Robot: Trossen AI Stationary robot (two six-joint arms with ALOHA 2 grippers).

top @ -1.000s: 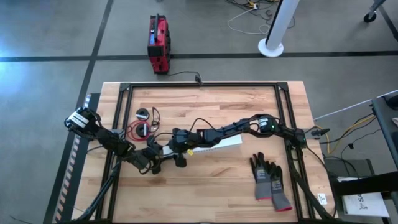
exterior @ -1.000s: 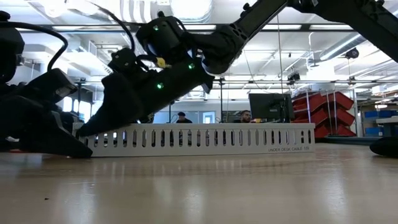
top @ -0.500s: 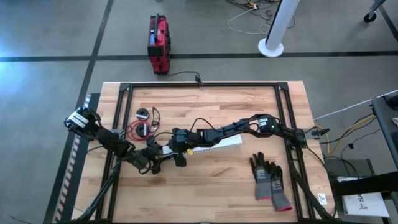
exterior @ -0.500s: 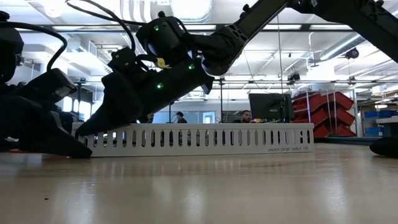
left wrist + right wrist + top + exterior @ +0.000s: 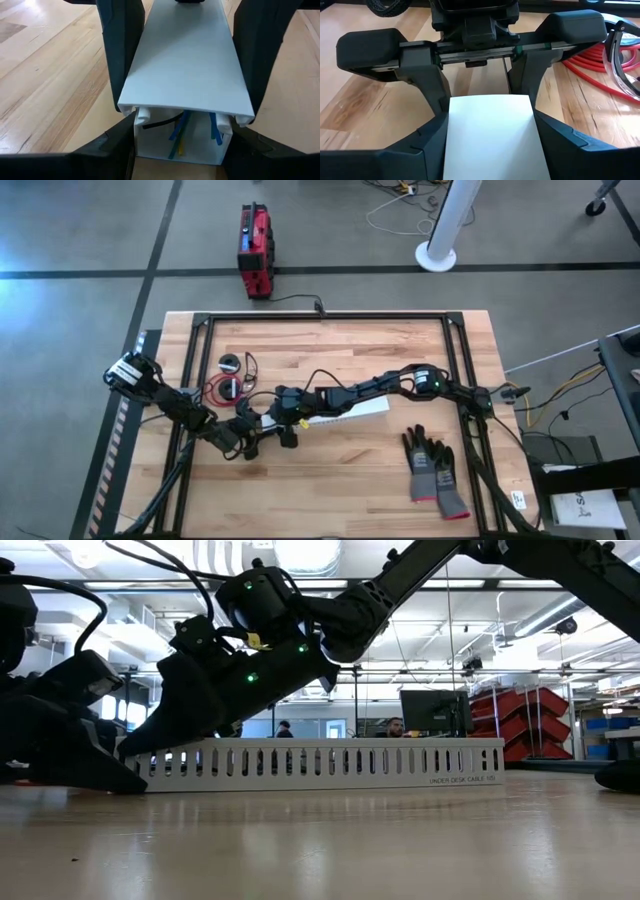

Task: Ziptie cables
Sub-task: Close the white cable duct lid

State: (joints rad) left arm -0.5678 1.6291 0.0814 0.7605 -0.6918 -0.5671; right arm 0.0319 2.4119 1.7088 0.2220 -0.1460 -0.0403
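From above, the left gripper and right gripper meet at the left end of one white slotted strip mid-table, with open wood toward the front edge, two gloves near the right rail, and the cables, apparently one red-and-black coil among loose loops, just behind the grippers. The low view shows the strip standing lengthwise with bare table before it. Each wrist view shows both grippers' fingers clamped narrowly against the strip's sides, and a few coloured wires lie inside its open end.

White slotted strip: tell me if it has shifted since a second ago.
No. The white slotted strip keeps its place against the monitor behind; both grippers hold its end.
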